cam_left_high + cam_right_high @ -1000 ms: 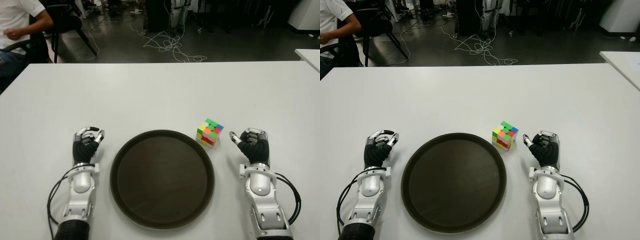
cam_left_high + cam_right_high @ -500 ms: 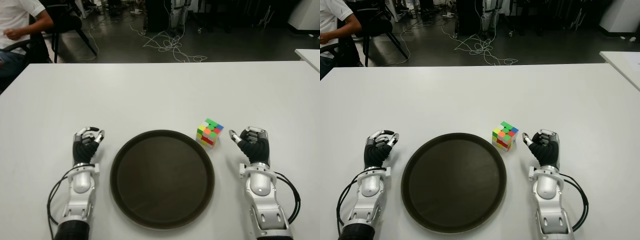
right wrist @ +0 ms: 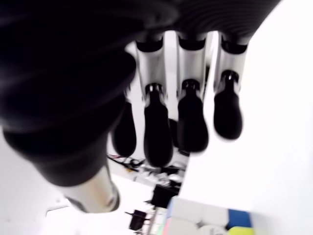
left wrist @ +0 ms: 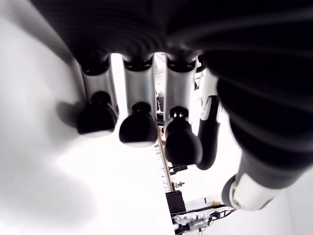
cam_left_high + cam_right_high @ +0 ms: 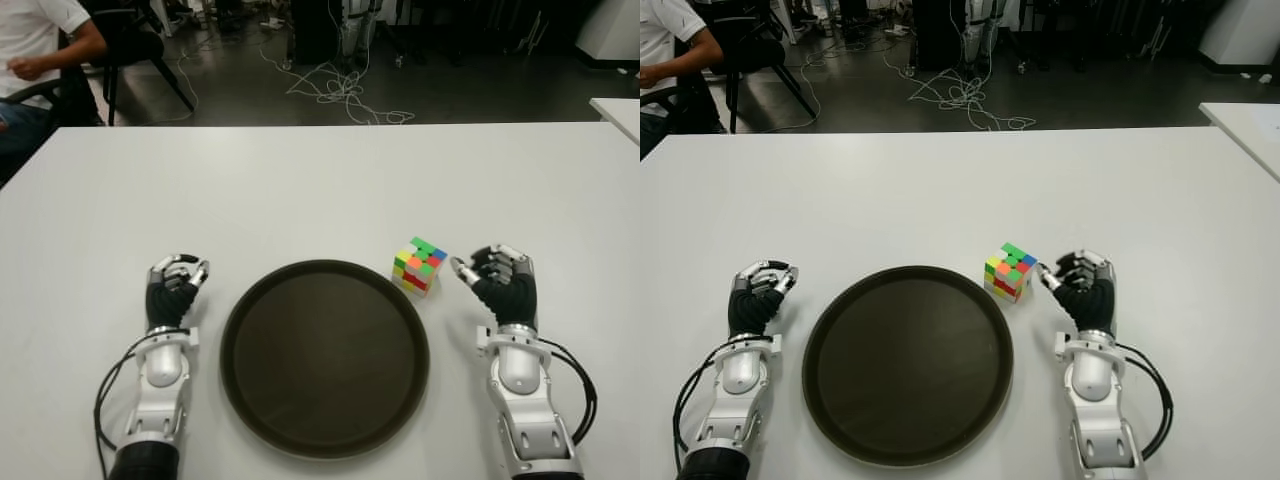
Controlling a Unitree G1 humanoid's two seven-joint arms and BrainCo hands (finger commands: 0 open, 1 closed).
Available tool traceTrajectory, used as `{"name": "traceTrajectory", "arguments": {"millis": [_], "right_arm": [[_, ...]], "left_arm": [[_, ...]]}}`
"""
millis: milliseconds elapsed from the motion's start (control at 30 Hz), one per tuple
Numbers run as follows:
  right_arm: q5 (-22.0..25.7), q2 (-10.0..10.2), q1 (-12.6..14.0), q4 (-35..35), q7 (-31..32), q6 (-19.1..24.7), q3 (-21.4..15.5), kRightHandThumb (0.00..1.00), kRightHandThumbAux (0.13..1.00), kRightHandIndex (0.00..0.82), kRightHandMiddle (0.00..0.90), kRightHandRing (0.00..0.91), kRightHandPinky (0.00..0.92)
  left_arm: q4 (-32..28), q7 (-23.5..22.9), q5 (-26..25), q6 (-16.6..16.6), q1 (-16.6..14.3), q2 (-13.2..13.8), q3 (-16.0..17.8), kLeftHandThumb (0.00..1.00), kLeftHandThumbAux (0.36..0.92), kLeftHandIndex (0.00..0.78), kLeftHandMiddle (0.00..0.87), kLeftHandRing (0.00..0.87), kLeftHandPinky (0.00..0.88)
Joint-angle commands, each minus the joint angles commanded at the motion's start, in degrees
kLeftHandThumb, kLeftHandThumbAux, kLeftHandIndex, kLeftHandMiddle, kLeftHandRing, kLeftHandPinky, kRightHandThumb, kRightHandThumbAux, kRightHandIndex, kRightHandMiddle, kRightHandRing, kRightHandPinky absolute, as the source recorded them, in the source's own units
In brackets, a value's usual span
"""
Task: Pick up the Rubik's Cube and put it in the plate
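At the lower left of the eye views the left hand [image 5: 174,287] shows beside the plate's left rim, its fingers [image 4: 138,128] loosely curled around nothing; it looks idle, kept clear of the work. The plate [image 5: 250,340], dark, round and bare, sits at lower centre between the two hands, within reach of either, so the carry should be short. The cube [image 5: 419,265] stands on the table just off the plate's upper right rim, one corner turned toward the camera, free of both hands. Just right of it is the right hand [image 5: 502,284], thumb tip pointing at the cube and close to it but apart from it; its fingers [image 3: 191,122] hang partly curled with nothing between them, and the cube shows beyond them in the wrist view. That pose reads as the start of a reach, the hand on the cube's own side but not yet open enough to close on it. The table [image 5: 320,180] is plain white and matte. Beyond its far edge lie a dark floor, tangled cables [image 5: 340,90] at upper centre, and a seated person [image 5: 35,50] at upper left.
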Motion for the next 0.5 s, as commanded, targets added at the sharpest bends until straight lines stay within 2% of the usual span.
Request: {"name": "traceTrajectory", "arguments": {"millis": [133,200,233,333,433,500], "right_arm": [[-0.3,0.1,-0.2,1.2,-0.9,-2.5,-0.1,0.071,0.823,0.396,0.447,0.448,0.400],[-0.5,0.0,-0.3,1.7,-1.3,-3.5,-0.2,0.057,0.823,0.379,0.431,0.430,0.381],[-0.6,-0.1,-0.4,2.0,-1.6,-4.0,-0.2,0.055,0.827,0.319,0.371,0.364,0.314],[-1.2,-0.5,-0.6,2.8,-2.1,-5.4,-0.1,0.055,0.825,0.216,0.272,0.256,0.201],[-2.6,-1.4,-0.8,3.8,-2.7,-6.9,0.3,0.039,0.811,0.152,0.202,0.186,0.135],[-3.5,-1.9,-0.9,4.3,-2.9,-7.6,0.5,0.016,0.795,0.096,0.123,0.109,0.067]], "left_arm": [[0.3,0.0,0.1,-0.3,-0.1,0.1,0.0,0.715,0.700,0.445,0.827,0.828,0.811],[0.7,0.1,0.1,-0.6,-0.2,0.1,0.0,0.715,0.700,0.445,0.828,0.828,0.811],[0.9,0.1,0.2,-0.8,-0.3,0.2,0.0,0.715,0.700,0.445,0.828,0.829,0.811],[1.4,0.1,0.2,-1.1,-0.5,0.3,0.1,0.715,0.700,0.445,0.828,0.829,0.811],[1.4,0.0,0.0,-1.2,-0.5,0.3,0.1,0.715,0.700,0.445,0.826,0.827,0.809],[1.3,-0.1,-0.1,-1.2,-0.5,0.2,0.1,0.716,0.700,0.445,0.824,0.826,0.808]]}}
